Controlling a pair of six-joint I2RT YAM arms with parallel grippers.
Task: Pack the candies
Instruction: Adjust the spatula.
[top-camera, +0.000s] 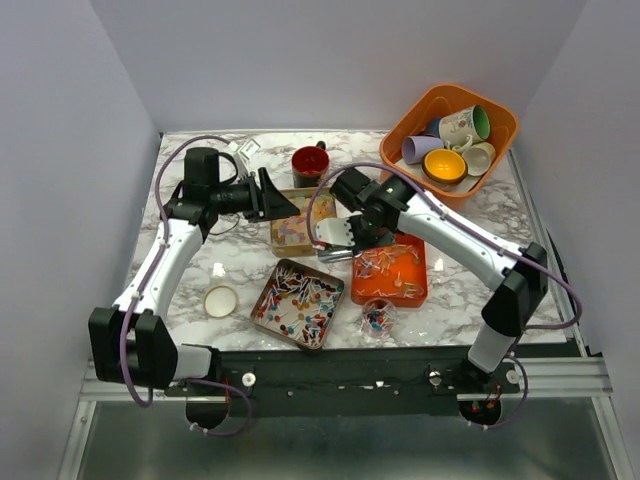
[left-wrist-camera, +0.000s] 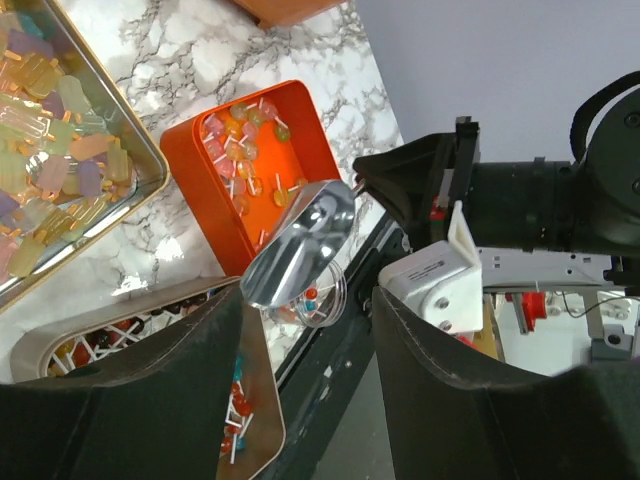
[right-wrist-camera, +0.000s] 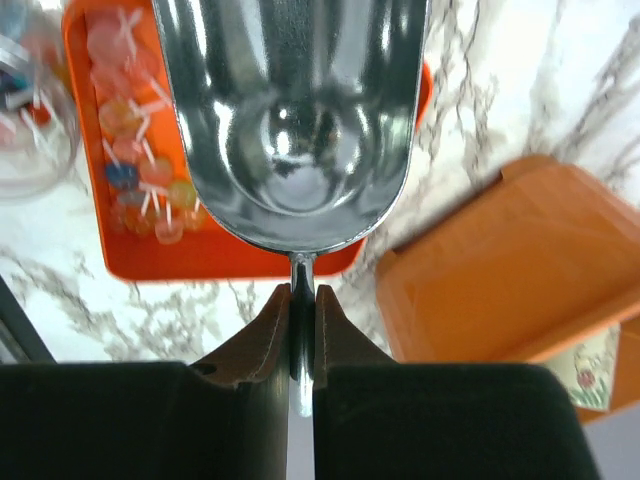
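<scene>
Scoop (right-wrist-camera: 300, 120) handle pinched in right jaws | left jaws apart, holding nothing

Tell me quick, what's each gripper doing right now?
Left gripper: open, holding nothing.
Right gripper: closed on the scoop handle.

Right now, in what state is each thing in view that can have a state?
right gripper: shut on the scoop's handle.
scoop: held, bowl empty.
left gripper: open, holding nothing.
clear jar: open, a few candies inside.
round lid: off, lying flat, apart from the jar.
red mug: upright.
</scene>
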